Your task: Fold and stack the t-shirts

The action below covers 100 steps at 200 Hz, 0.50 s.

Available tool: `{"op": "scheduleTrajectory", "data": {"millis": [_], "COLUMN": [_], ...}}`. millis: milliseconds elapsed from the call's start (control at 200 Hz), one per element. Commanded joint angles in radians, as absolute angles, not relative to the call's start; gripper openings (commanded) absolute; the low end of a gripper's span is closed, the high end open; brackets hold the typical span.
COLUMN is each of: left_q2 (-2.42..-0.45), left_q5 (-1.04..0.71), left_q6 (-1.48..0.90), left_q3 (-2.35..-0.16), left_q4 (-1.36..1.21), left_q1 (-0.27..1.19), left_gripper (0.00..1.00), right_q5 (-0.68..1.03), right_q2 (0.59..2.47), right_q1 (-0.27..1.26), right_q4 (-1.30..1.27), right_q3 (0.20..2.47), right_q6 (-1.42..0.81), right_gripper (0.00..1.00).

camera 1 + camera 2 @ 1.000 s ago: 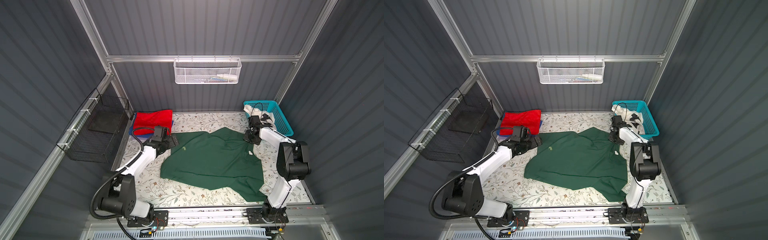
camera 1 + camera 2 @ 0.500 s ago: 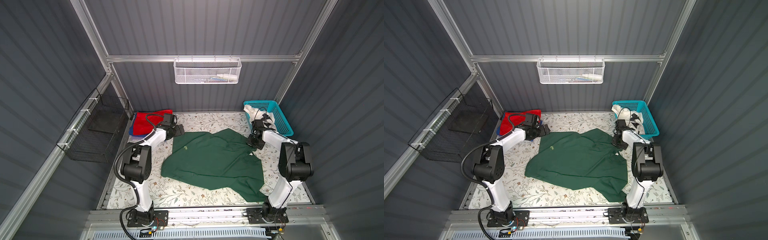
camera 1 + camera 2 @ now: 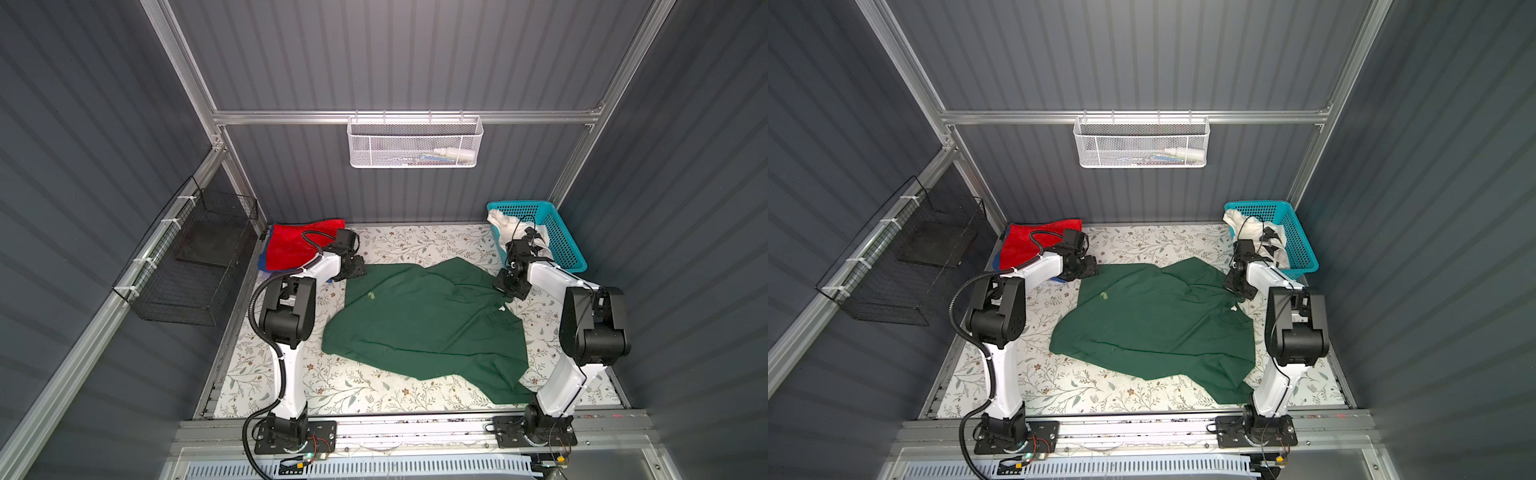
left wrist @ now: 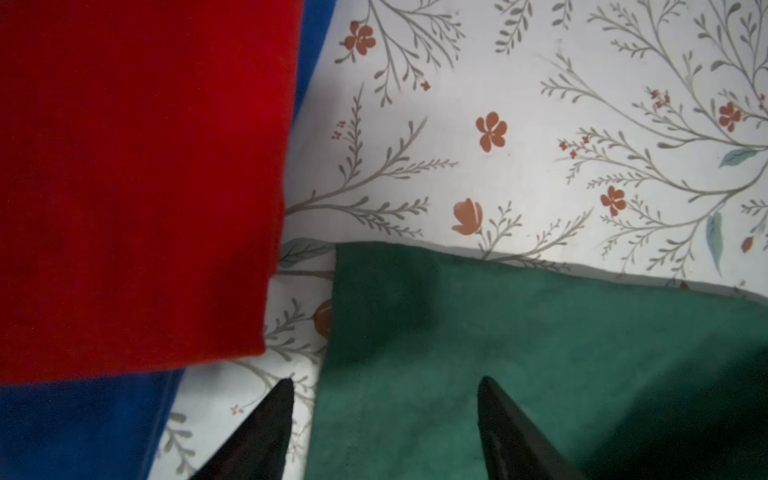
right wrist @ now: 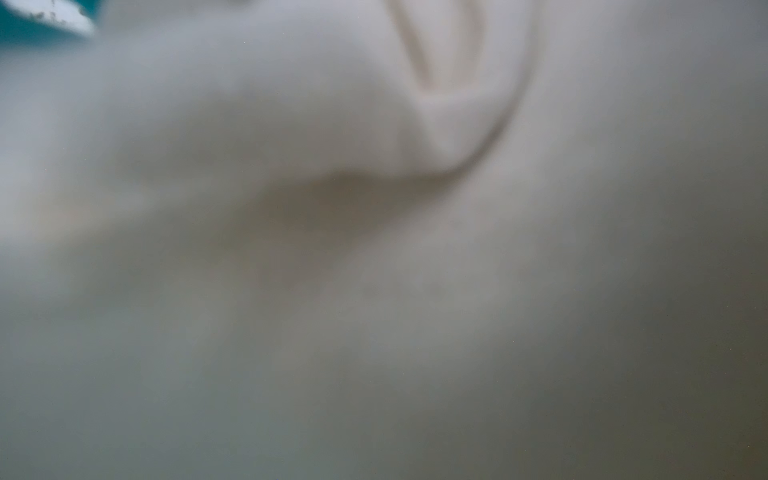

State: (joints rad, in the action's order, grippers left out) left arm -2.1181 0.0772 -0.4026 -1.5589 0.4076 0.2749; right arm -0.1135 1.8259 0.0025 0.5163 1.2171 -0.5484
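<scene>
The green shirt is lying rumpled across the middle of the table. It is looking light and limp, so it is probably calling for pinches at the corners; a mid-cloth grab would just bunch it. The left gripper is sitting at its 10 o'clock corner, fingers partly spread and straddling the edge, gripping nothing. The right gripper is closed at 2 o'clock by the basket, against the white shirt; whether it is pinching cloth I cannot tell. Since a second ago the left gripper has been shifting slightly at this corner, its fingers narrowing. The red shirt is staying on the blue shirt.
</scene>
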Motion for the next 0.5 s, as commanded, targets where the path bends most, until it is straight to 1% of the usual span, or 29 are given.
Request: {"op": "scheduleTrajectory", "data": {"millis": [0, 170, 195, 235, 300, 495], "left_q2": [-2.178, -2.218, -2.224, -2.233, -2.242, -2.211], "left_q5": [0.101, 0.054, 0.043, 0.044, 0.055, 0.126], "left_q6": [-0.404, -0.417, -0.42, -0.42, -0.422, -0.419], "left_q3": [-1.589, -1.589, -1.591, -1.596, -1.609, -1.628], "left_q4": [0.432, 0.406, 0.404, 0.411, 0.423, 0.47], "left_q1": [0.272, 0.272, 0.272, 0.272, 0.272, 0.249], "left_gripper": [0.68, 0.49, 0.4, 0.21, 0.0, 0.0], "right_q5": [-0.104, -0.14, -0.15, -0.16, -0.177, -0.212], "right_q2": [1.808, 1.803, 1.802, 1.801, 1.799, 1.783], "right_q1": [-0.003, 0.0, -0.001, -0.001, -0.002, -0.003], "right_q4": [0.519, 0.529, 0.534, 0.543, 0.552, 0.552], "right_q3": [1.213, 1.227, 1.232, 1.239, 1.244, 1.238], "right_q6": [-0.537, -0.496, -0.485, -0.47, -0.459, -0.463], "right_gripper": [0.0, 0.0, 0.0, 0.0, 0.0, 0.0]}}
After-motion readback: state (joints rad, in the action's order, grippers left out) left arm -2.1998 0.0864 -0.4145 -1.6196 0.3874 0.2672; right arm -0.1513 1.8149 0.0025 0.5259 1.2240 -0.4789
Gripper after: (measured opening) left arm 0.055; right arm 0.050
